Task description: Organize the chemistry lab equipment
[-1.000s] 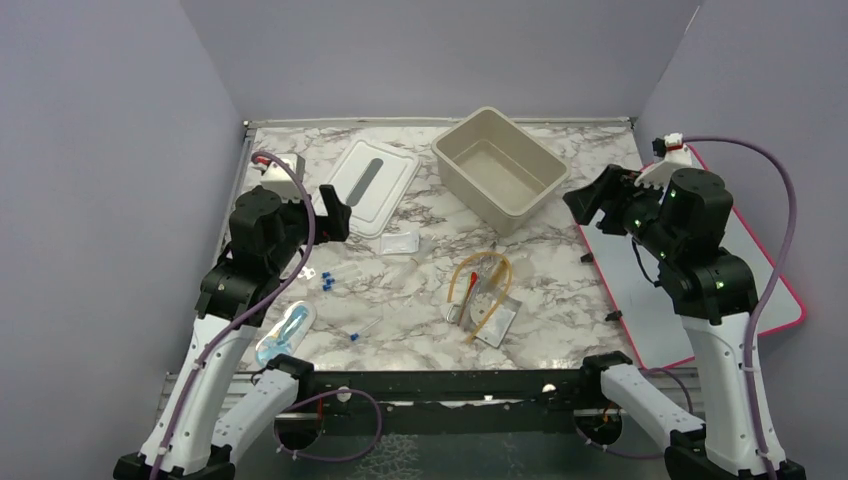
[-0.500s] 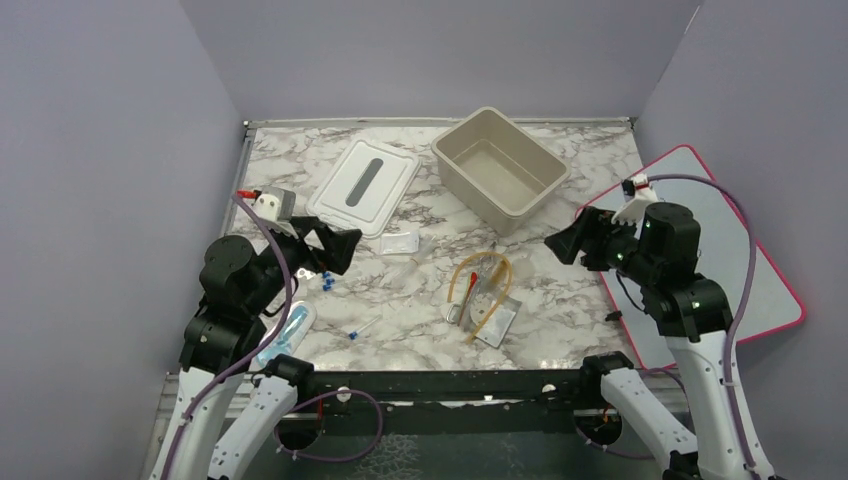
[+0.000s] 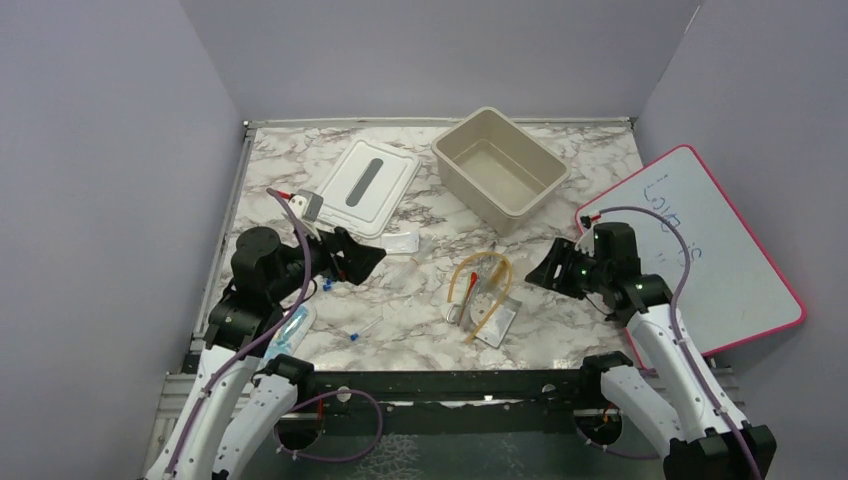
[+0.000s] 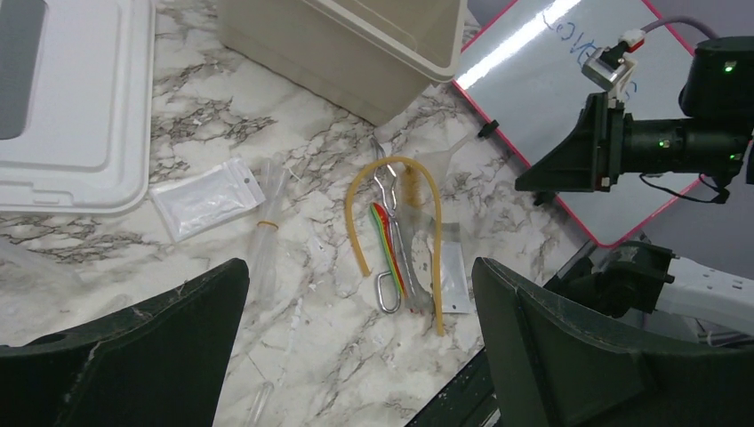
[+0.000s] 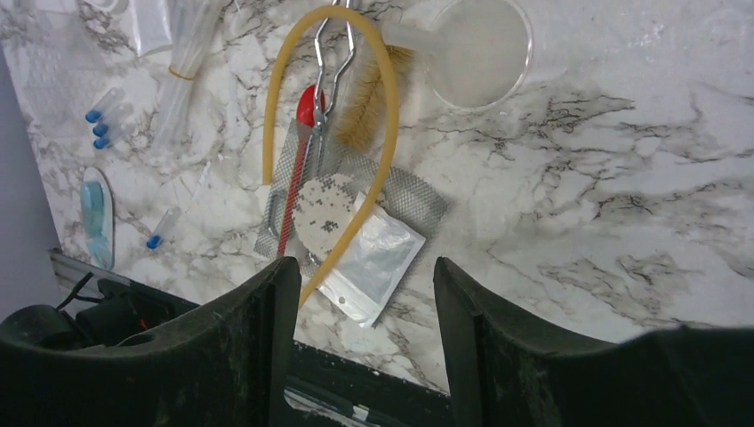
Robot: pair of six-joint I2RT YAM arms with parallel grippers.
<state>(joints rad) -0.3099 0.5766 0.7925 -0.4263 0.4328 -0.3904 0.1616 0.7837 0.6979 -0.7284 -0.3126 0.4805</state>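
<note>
left claw (image 3: 357,258): jaws wide, empty | right claw (image 3: 545,269): jaws apart, empty | both pointing inward

2 white arms (image 3: 215,395) carry black joints, looping purple cables (image 3: 308,255) and green lights (image 3: 583,271).

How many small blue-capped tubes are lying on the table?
4. A cluster of three lies beside the clear tube bundle; a single tube lies by the blue packet. Others may be hidden.

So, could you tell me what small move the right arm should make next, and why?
Probably ease the open, empty right gripper down onto the amber rubber tubing loop: its wrist view frames that loop between the fingers, and the beige plastic bin holds nothing.
</note>
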